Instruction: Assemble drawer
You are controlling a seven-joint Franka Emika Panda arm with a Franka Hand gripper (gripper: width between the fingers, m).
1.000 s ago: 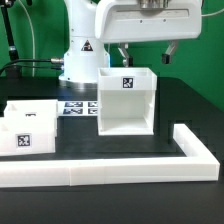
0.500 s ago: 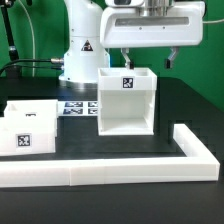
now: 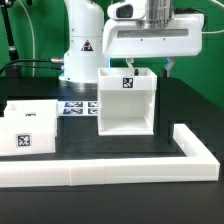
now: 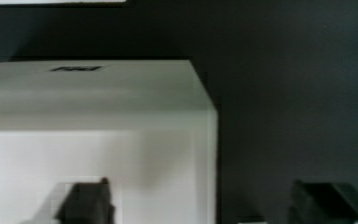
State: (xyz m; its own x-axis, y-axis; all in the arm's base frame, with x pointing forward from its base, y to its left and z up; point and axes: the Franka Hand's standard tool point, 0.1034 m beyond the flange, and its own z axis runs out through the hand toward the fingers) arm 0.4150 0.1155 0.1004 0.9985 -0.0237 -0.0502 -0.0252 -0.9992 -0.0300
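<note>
The drawer shell (image 3: 127,103), a tall white open box with a tag on its upper front, stands mid-table. Two shallow white trays (image 3: 27,135) lie side by side at the exterior view's left, one showing a tag; their knobs are not visible. My gripper (image 3: 148,70) hangs open and empty astride the shell's wall on the exterior view's right. In the wrist view the shell (image 4: 96,120) fills much of the picture. One dark finger (image 4: 83,200) is over the shell, the other (image 4: 318,200) over the black table; the gripper (image 4: 201,205) holds nothing.
A long low white L-shaped wall (image 3: 100,173) runs along the table's front and up the exterior view's right. The marker board (image 3: 78,106) lies behind the trays, by the robot base (image 3: 82,55). The table top is black.
The gripper has come down towards the shell's top rim and shifted slightly to the exterior view's right. The shell and trays have not moved.
</note>
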